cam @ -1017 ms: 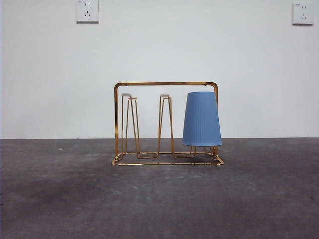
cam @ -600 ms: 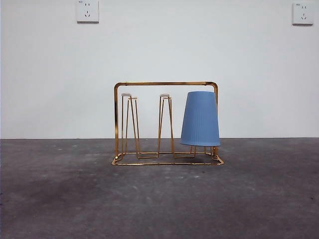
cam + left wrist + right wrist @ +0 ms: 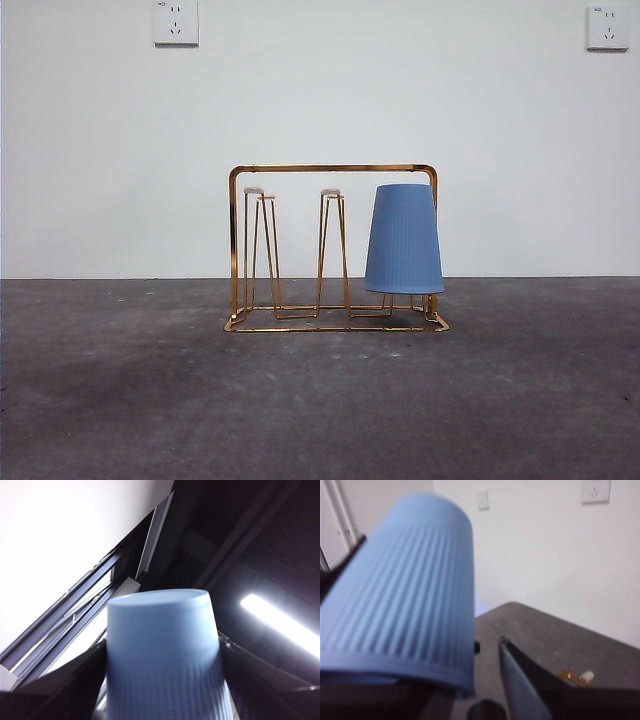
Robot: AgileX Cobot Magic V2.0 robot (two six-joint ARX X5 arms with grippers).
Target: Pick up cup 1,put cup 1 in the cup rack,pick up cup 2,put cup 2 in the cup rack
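Left hand (image 3: 162, 680) clamped on cup 2 (image 3: 160, 630), closed end up, out of front view. Right hand (image 3: 485, 695) close beside blue cup; cannot tell its grip. Across tabletop (image 3: 150, 400), cup rack (image 3: 330, 168): cup 1 (image 3: 404, 240) inverted on right-end prong, two prongs free. Advice: invert cup 2, centre mouth over free prong, lower straight, avoid cup 1. Versus half second ago: cup 1 leans less, nearly upright.

The blue cup (image 3: 404, 238) hides the cup rack's (image 3: 334, 168) third prong.
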